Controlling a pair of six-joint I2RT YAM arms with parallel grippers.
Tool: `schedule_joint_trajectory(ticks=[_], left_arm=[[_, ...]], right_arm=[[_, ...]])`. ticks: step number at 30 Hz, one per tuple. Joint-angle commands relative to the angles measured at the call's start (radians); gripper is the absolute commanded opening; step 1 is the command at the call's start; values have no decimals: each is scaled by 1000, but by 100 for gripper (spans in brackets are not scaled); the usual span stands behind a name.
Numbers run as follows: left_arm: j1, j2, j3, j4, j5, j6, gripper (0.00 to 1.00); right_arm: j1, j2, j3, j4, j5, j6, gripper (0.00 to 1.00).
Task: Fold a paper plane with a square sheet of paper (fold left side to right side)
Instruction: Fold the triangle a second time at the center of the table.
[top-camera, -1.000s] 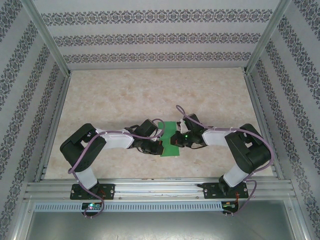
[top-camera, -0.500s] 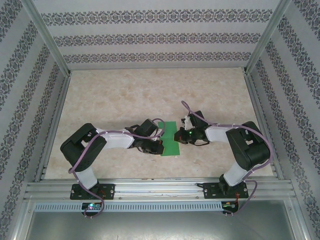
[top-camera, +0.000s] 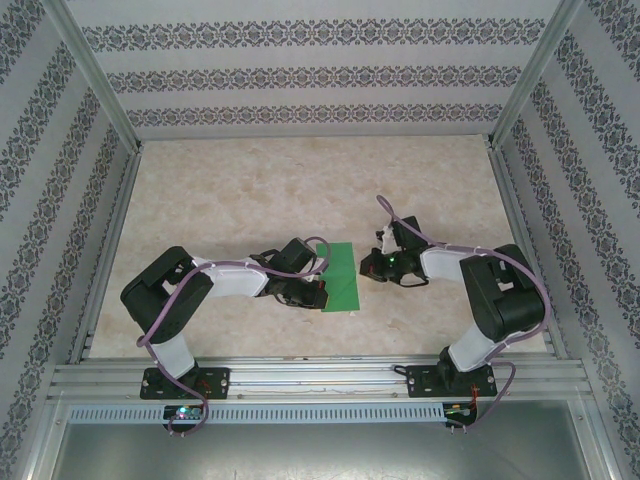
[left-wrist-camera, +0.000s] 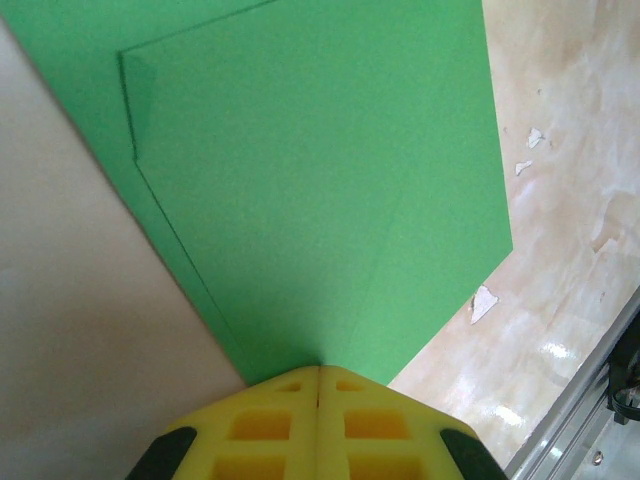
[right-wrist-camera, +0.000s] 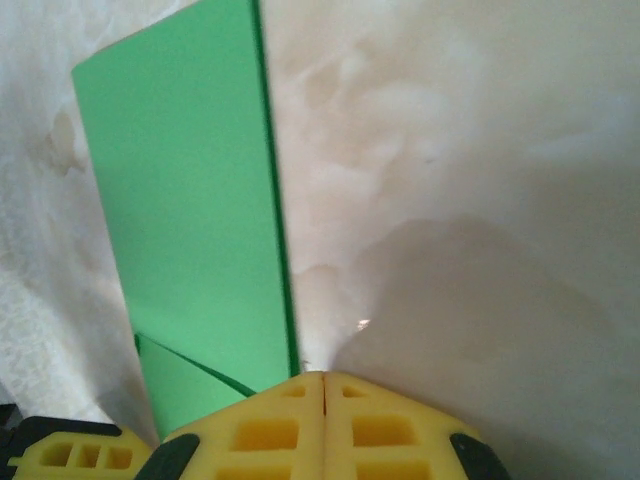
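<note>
The square sheet of paper (top-camera: 343, 277) lies flat on the table, folded over into a narrow green rectangle with two layers at its edge (left-wrist-camera: 320, 180) (right-wrist-camera: 190, 200). My left gripper (top-camera: 317, 292) (left-wrist-camera: 319, 368) is shut, its yellow tips resting on the sheet's left part near the front corner. Just right of the paper's right edge my right gripper (top-camera: 368, 266) (right-wrist-camera: 323, 375) is shut over bare table, holding nothing. The left gripper's yellow finger (right-wrist-camera: 70, 455) shows at the bottom left of the right wrist view.
The marble-look table (top-camera: 300, 190) is walled on three sides by patterned panels. A metal rail (top-camera: 320, 378) runs along the near edge by the arm bases. Small white flecks (left-wrist-camera: 483, 303) lie on the table beside the paper.
My right gripper has slid off the paper to the right and slightly back, uncovering the sheet's right edge. The left arm and the paper have stayed put.
</note>
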Motion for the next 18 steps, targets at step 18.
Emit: schedule_joint_trajectory(ticks=[18], left_arm=[[-12, 55, -42, -135, -118, 1, 0]], right_arm=[[170, -104, -60, 129, -29, 133, 0]])
